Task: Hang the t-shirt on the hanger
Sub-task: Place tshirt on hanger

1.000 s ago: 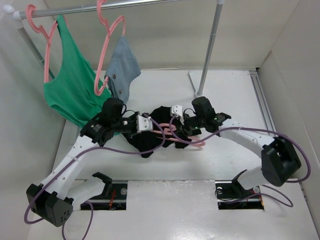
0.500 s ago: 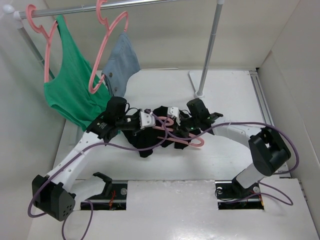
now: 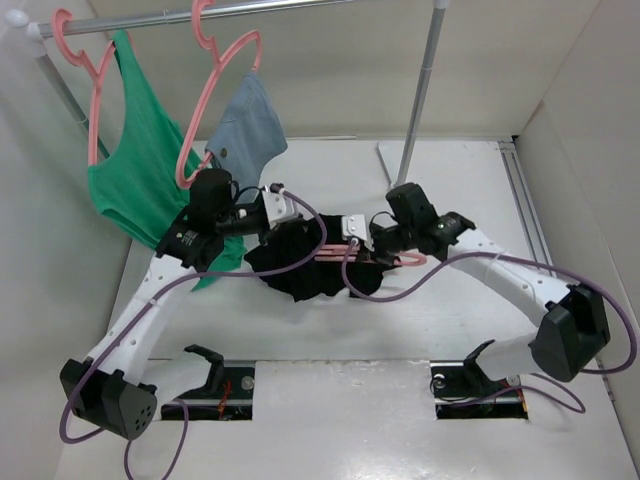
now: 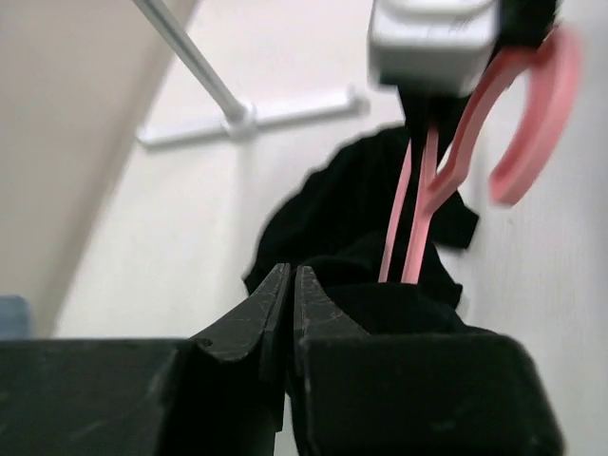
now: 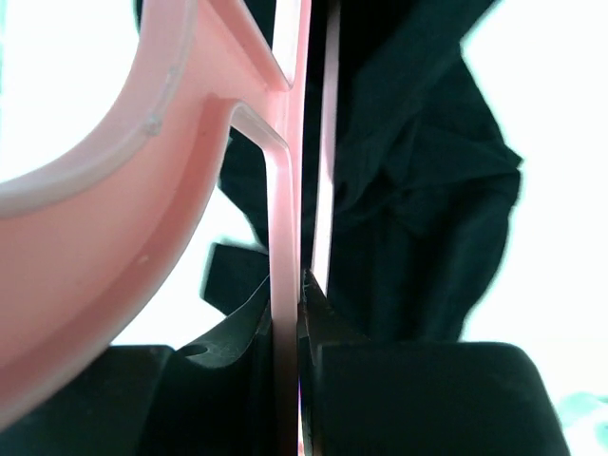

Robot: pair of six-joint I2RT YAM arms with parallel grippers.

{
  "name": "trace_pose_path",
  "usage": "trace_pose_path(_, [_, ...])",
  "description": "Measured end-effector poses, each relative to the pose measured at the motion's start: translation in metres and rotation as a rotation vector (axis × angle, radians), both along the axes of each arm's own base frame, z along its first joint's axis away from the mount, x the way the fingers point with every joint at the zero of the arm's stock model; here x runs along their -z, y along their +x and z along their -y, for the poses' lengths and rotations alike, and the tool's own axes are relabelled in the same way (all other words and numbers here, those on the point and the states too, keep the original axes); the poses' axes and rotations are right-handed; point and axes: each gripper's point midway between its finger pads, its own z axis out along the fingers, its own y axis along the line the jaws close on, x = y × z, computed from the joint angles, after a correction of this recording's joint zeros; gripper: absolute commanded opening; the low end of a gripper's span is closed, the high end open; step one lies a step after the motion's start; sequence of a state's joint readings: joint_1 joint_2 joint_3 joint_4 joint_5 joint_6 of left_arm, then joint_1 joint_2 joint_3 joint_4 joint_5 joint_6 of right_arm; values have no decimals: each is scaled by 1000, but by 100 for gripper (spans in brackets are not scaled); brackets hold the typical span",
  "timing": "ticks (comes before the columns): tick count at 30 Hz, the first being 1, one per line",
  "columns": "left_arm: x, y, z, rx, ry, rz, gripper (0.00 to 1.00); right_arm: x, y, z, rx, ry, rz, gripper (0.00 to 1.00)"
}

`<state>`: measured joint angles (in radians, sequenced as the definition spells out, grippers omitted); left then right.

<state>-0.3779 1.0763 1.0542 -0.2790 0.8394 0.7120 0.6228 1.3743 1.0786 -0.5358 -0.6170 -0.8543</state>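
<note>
The black t-shirt (image 3: 300,268) hangs bunched between my two grippers, above the table. My left gripper (image 3: 287,213) is shut on the shirt's upper left edge; in the left wrist view its jaws (image 4: 291,272) are pressed together with black cloth (image 4: 361,218) just beyond them. My right gripper (image 3: 357,232) is shut on the pink hanger (image 3: 335,251) near its hook (image 3: 412,261). In the right wrist view the jaws (image 5: 287,282) clamp the hanger's bar (image 5: 285,142), with the shirt (image 5: 418,190) behind. The hanger's bars (image 4: 418,218) run into the shirt. The chest mark is hidden.
A green tank top (image 3: 140,170) and a blue-grey garment (image 3: 245,130) hang on pink hangers from the rail (image 3: 300,8) at back left, close to my left arm. The rack's upright pole (image 3: 420,90) and its base (image 3: 400,160) stand behind the right gripper. White walls enclose the table.
Both grippers rose and moved back with the shirt and hanger. The left gripper pulled the shirt up and back. The blue-grey garment's hanger swung a little.
</note>
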Motion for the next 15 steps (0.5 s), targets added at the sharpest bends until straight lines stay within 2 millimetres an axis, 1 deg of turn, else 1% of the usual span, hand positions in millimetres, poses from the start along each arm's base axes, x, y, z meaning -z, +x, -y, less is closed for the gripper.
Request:
trace_pose_path(2, [-27, 1, 4, 11, -39, 39, 0, -13, 10, 3, -5, -28, 16, 0])
trace_pose_path(4, [-50, -1, 7, 27, -74, 67, 0, -30, 21, 7, 2, -40, 50, 0])
trace_pose_path(6, [-68, -5, 10, 47, -107, 88, 0, -41, 27, 16, 8, -59, 79, 0])
trace_pose_path(9, [-82, -10, 13, 70, -144, 84, 0, -49, 22, 29, 5, -103, 93, 0])
trace_pose_path(12, [-88, -14, 15, 79, -169, 62, 0, -57, 10, 42, -8, -144, 95, 0])
trace_pose_path(15, [-97, -14, 17, 79, -211, 37, 0, -79, 0, 51, -19, -158, 124, 0])
